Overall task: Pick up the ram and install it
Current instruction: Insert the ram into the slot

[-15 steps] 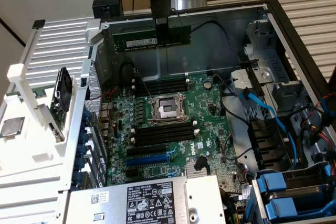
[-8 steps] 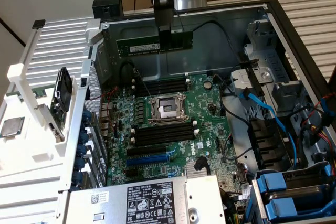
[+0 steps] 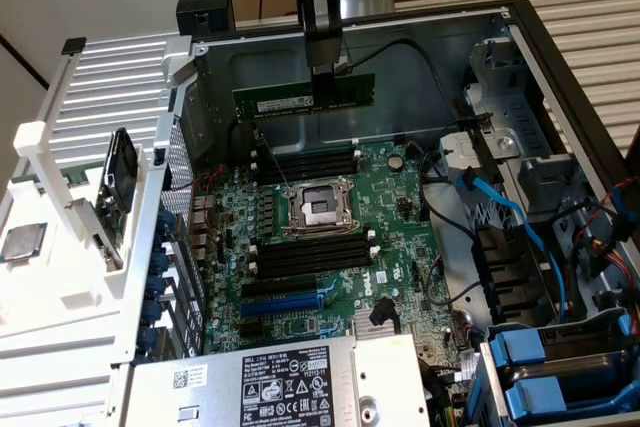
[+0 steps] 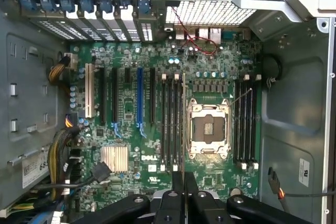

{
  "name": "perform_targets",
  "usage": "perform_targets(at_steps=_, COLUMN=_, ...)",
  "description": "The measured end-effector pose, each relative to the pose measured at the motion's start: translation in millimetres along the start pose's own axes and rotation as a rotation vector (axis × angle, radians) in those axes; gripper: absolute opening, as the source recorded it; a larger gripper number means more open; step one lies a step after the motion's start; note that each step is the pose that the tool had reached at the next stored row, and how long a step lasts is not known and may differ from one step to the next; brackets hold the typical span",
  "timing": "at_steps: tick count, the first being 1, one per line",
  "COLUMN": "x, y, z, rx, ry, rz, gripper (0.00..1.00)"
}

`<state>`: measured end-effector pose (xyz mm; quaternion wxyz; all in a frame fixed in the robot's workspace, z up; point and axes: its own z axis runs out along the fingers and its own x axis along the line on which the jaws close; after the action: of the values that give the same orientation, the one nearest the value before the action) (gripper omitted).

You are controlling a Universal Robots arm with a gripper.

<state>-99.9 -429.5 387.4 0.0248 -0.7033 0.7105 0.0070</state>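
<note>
Holding the ram (image 3: 303,97) by its top edge near mid-length, gripper (image 3: 322,75) nearly closed on it, pinching the thin board between the two fingers. In the exterior view the stick sits in the upper centre of the frame, level, long edge horizontal, hanging in air above the open case (image 3: 560,57) and clear of the motherboard (image 3: 330,237). It's apart from the memory slots (image 3: 305,159) just below it in the frame, beyond the empty CPU socket (image 3: 318,207).

Handling guess: light, stiff, thin PCB; fragile at chips and edge contacts. A mid-length edge grip looks right, keeping it balanced and untwisted.

Arm comes straight down from the top of the frame, tool vertical. Wrist view looks straight down onto the board; fingers (image 4: 177,192) sit at bottom centre.
</note>
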Motion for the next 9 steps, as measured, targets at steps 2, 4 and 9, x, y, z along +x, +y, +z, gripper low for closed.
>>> perform_targets(at_steps=2, x=0.0, y=-0.1, z=0.0, rx=0.0, ry=0.0, rz=0.0, gripper=0.13)
perform_targets(at_steps=4, x=0.0, y=-0.1, z=0.0, rx=0.0, ry=0.0, rz=0.0, gripper=0.13)
perform_targets(at_steps=9, x=0.0, y=-0.1, z=0.0, rx=0.0, ry=0.0, rz=0.0, gripper=0.13)
